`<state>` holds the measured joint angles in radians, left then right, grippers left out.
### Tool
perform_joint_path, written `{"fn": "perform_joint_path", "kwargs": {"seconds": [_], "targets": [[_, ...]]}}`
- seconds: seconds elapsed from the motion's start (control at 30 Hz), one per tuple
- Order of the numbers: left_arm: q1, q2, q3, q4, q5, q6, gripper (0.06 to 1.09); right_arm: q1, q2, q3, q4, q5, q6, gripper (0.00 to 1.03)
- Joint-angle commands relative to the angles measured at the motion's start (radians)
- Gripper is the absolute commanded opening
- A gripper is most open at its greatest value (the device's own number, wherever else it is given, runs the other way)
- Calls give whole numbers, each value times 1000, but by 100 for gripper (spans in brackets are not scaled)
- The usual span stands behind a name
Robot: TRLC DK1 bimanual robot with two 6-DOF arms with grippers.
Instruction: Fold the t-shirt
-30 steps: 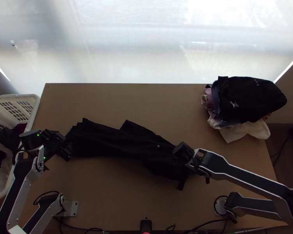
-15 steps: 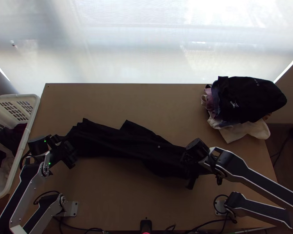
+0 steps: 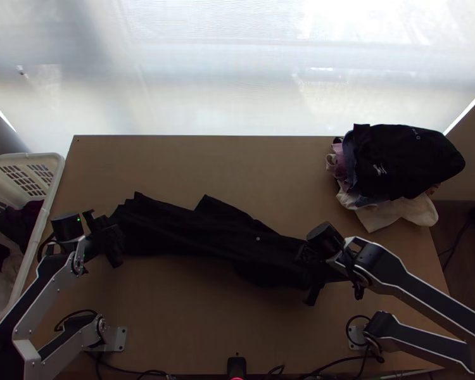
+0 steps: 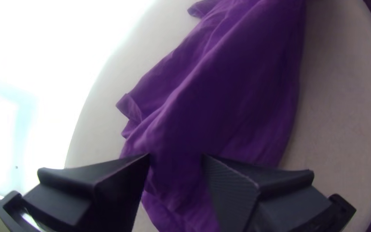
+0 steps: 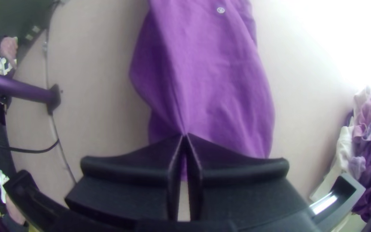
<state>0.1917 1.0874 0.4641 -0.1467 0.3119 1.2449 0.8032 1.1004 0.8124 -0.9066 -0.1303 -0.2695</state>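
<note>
My left gripper (image 3: pixel 114 237) is at the left end of the t-shirt (image 3: pixel 199 229), which looks black from above and lies bunched in a long strip across the table. In the left wrist view the left gripper (image 4: pixel 176 157) is open over the cloth (image 4: pixel 232 86), purple there, with a gap between its fingers. My right gripper (image 3: pixel 310 275) is at the strip's right end. The right wrist view has the right gripper (image 5: pixel 184 136) shut on the shirt (image 5: pixel 224 86), with creases running into the pinched spot; a small round logo lies farther along the cloth.
A pile of clothes (image 3: pixel 402 164) sits at the table's far right corner, a black piece on top. The white basket (image 3: pixel 55 183) with clothes stands off the table's left edge. Bare table (image 3: pixel 193 316) extends along the near side and behind the shirt.
The right gripper has moved right and slightly up, drawing the shirt's right end along. The left gripper has shifted a little right over the left end.
</note>
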Motion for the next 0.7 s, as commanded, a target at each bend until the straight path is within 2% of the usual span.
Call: {"fn": "perform_joint_path", "kwargs": {"seconds": [0.0,0.07,0.13,0.23,0.3,0.53,0.67], "targets": [[2,49,15,-40,16,22,57,-22,-1,2,-2,-8,6,3],[3,31,-1,-79,16,39,60,-25,-1,-2,-2,-11,6,3],[15,6,-27,-106,16,82,73,-27,1,-4,0,-14,6,3],[29,-12,-18,-152,16,108,73,-30,3,-2,0,-14,6,3],[35,-23,4,-179,16,114,80,-33,3,-2,0,-14,6,3],[63,-23,15,-206,38,199,79,-42,4,-2,5,-15,7,3],[63,-17,-1,-203,41,212,63,-55,3,-2,5,-17,9,3]]}}
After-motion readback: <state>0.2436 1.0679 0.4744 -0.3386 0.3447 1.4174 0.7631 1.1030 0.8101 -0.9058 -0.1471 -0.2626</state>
